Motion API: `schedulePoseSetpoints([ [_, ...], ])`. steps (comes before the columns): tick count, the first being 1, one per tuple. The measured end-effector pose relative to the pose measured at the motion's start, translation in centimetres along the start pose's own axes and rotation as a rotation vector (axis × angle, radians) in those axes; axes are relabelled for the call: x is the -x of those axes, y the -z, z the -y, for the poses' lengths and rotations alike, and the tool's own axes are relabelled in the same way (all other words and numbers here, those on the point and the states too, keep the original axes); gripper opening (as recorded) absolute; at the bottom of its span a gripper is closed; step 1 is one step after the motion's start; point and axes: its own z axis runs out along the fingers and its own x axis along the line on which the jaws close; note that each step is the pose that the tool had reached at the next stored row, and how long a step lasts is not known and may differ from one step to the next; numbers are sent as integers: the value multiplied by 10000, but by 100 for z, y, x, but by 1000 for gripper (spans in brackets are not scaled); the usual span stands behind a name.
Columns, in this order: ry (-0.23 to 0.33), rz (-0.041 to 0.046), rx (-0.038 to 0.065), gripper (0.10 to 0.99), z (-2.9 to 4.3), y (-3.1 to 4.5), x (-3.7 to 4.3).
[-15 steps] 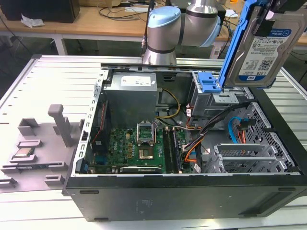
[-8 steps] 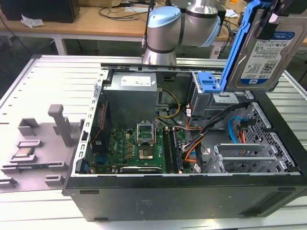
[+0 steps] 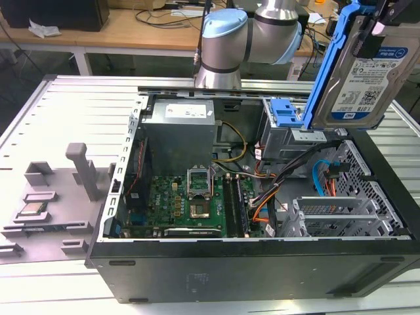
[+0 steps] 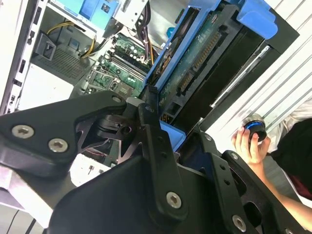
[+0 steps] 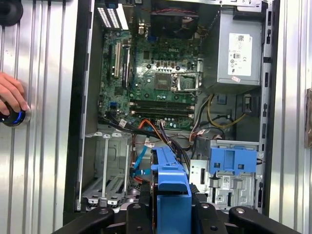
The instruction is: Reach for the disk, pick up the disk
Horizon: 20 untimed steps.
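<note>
Black gripper point(image 4: 163, 129) linkage sits closest to the lens in both wrist views, its fingers point(image 4: 151, 126) closed on the blue carrier of the disk point(image 3: 364, 72), which it holds. In the exterior view the disk hangs clear above the open computer case point(image 3: 262, 262), over the case's drive-bay corner, standing nearly upright with its labelled silver face showing and the blue frame along its edge. The second wrist view shows the disk's green circuit-board side and connector; exactly where the pads meet the carrier is partly hidden there, so the grip appears to be on the frame's end. Inside the case lie the motherboard point(image 5: 156, 73), the grey power supply point(image 3: 180, 128) and a second blue carrier point(image 5: 233, 161) seated in its bay. Beside the case, on the ribbed metal table point(image 3: 72, 111), rests a grey fixture point(image 3: 56, 197). A person's hand point(image 5: 10, 95) rests on a small round knob point(image 5: 14, 117) on that table, near the case.
</note>
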Motion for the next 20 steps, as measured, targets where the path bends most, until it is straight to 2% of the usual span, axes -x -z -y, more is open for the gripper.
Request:
schedulePoseSetpoints([
  [20, 0, 1, 0, 369, -11, -17, -312],
])
